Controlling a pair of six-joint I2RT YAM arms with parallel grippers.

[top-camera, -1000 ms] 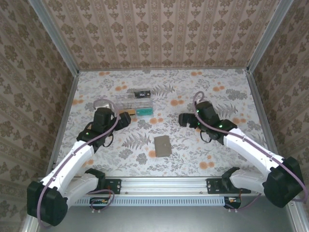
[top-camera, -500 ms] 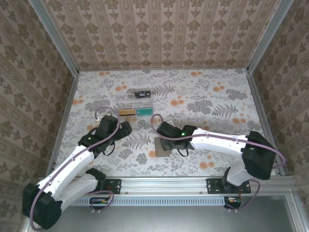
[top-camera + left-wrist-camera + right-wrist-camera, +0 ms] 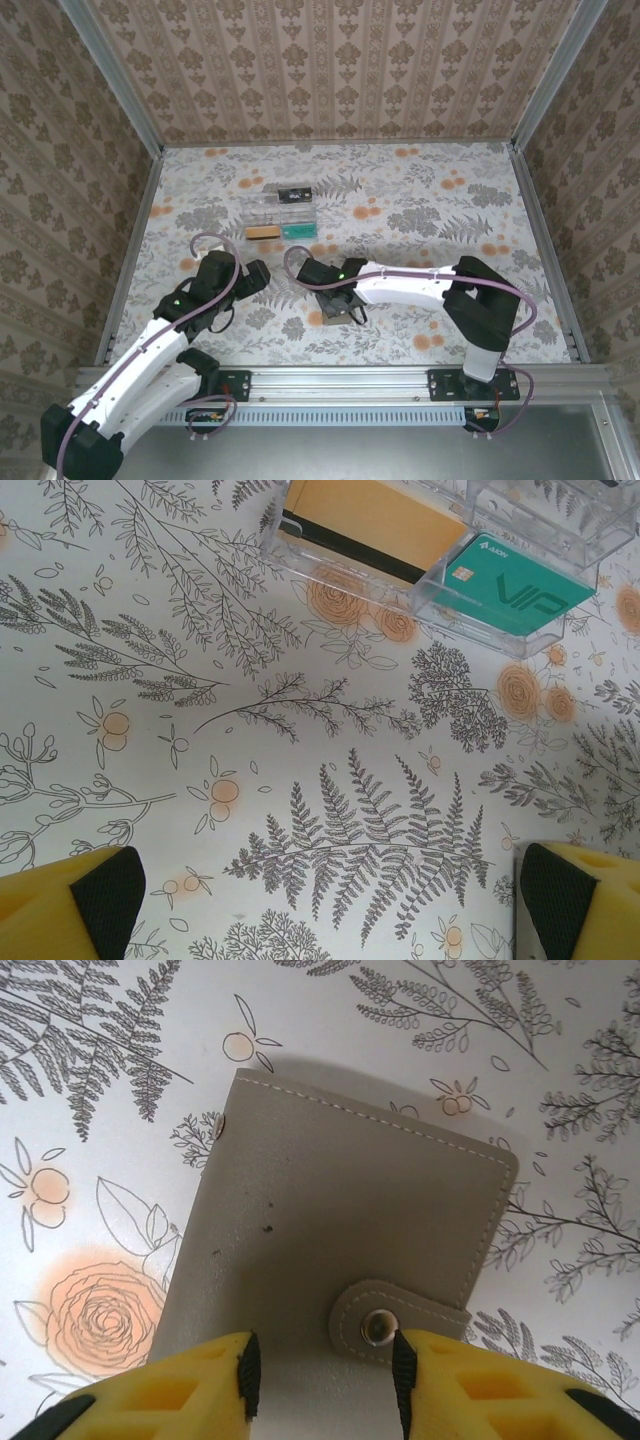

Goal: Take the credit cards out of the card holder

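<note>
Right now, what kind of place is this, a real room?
Probably a robot test booth, not a home: wallpapered panels in metal framing surround a flowery table, with a left arm and right arm bolted to a rail.

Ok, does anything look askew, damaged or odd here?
Nothing serious. The card holder lies flat and snapped shut, with a few small dark specks on its cover. The orange card and green card sit flat in the clear tray.
</note>
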